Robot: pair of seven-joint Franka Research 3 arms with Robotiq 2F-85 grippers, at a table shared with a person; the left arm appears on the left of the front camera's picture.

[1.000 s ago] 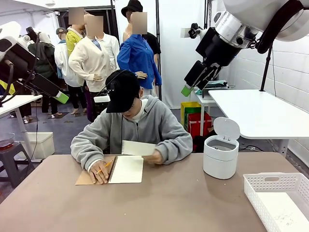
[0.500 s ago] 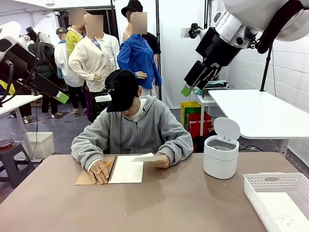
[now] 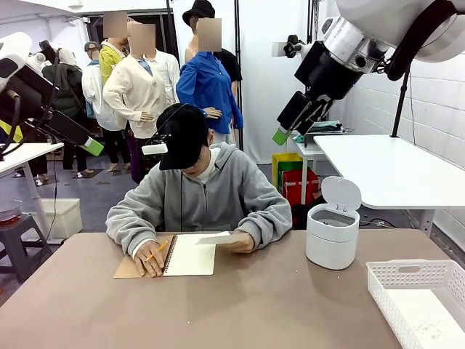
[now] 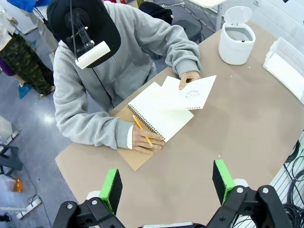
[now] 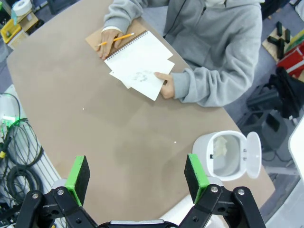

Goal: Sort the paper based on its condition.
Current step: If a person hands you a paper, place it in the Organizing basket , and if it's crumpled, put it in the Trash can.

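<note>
A person at the far side holds a loose sheet of paper (image 3: pixel 217 238) (image 4: pixel 194 92) (image 5: pixel 143 74) with faint grey scribbles nearly flat over an open spiral notebook (image 3: pixel 190 255) (image 4: pixel 160 114) (image 5: pixel 136 51). Their other hand rests on the notebook with a yellow pencil (image 4: pixel 141 129). Another sheet of paper (image 3: pixel 427 321) lies in the white basket (image 3: pixel 407 275). My left gripper (image 3: pixel 91 147) (image 4: pixel 167 186) hangs high at the left, open and holding nothing. My right gripper (image 3: pixel 282 135) (image 5: pixel 137 175) hangs high at the right, open as well.
A small white bin (image 3: pixel 332 234) (image 4: pixel 236 34) (image 5: pixel 227 155) with its lid up stands at the right of the table, something pale inside. The basket (image 4: pixel 284 64) sits at the near right corner. Bare brown tabletop (image 3: pixel 240 309) lies between me and the person.
The person has lowered the loose sheet from a tilt to nearly flat over the notebook. Neither arm has moved.
</note>
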